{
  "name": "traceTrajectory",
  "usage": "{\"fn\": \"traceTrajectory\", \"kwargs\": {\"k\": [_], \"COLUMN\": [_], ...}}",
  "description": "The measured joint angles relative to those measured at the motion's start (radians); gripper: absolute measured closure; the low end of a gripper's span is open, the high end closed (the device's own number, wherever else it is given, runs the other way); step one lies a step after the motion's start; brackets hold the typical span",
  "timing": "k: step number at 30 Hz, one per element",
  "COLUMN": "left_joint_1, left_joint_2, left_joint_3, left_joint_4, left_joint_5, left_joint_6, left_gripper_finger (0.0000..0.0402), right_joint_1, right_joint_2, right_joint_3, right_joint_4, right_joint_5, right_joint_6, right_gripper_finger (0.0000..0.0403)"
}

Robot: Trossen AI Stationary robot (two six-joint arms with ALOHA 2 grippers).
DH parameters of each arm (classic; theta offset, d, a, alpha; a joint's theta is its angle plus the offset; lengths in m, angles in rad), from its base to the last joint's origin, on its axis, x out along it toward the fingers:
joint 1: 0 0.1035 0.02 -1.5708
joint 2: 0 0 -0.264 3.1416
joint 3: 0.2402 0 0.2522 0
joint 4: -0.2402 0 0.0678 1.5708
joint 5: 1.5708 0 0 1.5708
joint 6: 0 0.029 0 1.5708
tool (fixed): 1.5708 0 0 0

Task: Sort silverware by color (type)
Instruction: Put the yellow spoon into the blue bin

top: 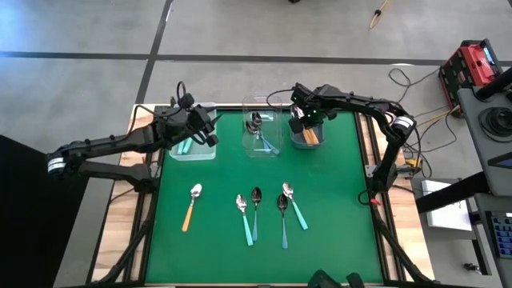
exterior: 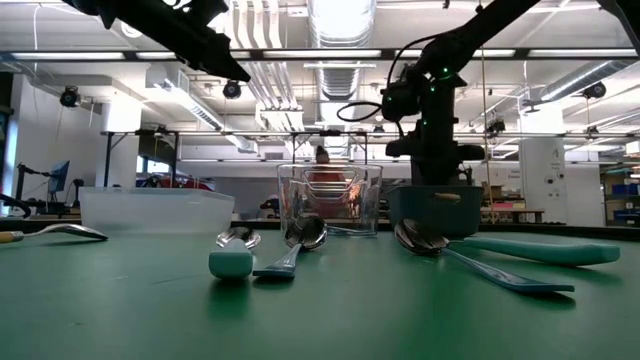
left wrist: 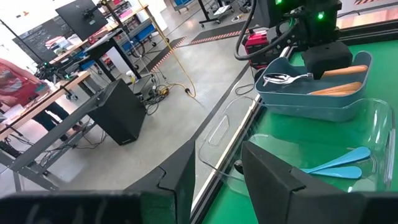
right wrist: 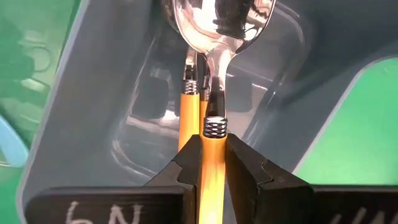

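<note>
My right gripper (right wrist: 213,171) hangs over the grey bin (top: 308,138) at the far right, shut on an orange-handled spoon (right wrist: 214,74). The spoon's bowl is down inside the bin, above other orange spoons (right wrist: 188,99). My left gripper (left wrist: 217,180) stands open with nothing between its fingers, by the left clear bin (top: 192,148), which holds mint spoons. The middle clear bin (top: 260,134) holds blue-handled spoons. Several spoons lie flat on the green mat: one orange (top: 192,206), two mint (top: 245,218) (top: 295,205) and two blue (top: 255,213) (top: 283,221). My right gripper pinches the orange handle (right wrist: 211,149) between its two fingers, just behind the ribbed metal collar. The fingers come steeply from above and point down across the spoon. The spoon is about level, its bowl toward the far end of the grey bin; whether it touches the spoons below, I cannot tell.
The three bins stand in a row along the mat's far edge. The loose spoons lie in a row on the near half of the green mat (top: 336,216), with bare mat between them and the bins. The room beyond holds desks, cables and equipment.
</note>
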Motion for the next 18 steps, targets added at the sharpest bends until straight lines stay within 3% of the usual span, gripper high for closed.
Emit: {"fn": "traceTrajectory", "kwargs": {"k": [18], "left_joint_1": [0.000], "left_joint_2": [0.000], "left_joint_3": [0.000], "left_joint_4": [0.000], "left_joint_5": [0.000], "left_joint_6": [0.000], "left_gripper_finger": [0.0288], "right_joint_1": [0.000], "right_joint_2": [0.000], "right_joint_3": [0.000], "right_joint_4": [0.031], "right_joint_5": [0.001], "right_joint_6": [-0.007], "right_gripper_finger": [0.0365]}}
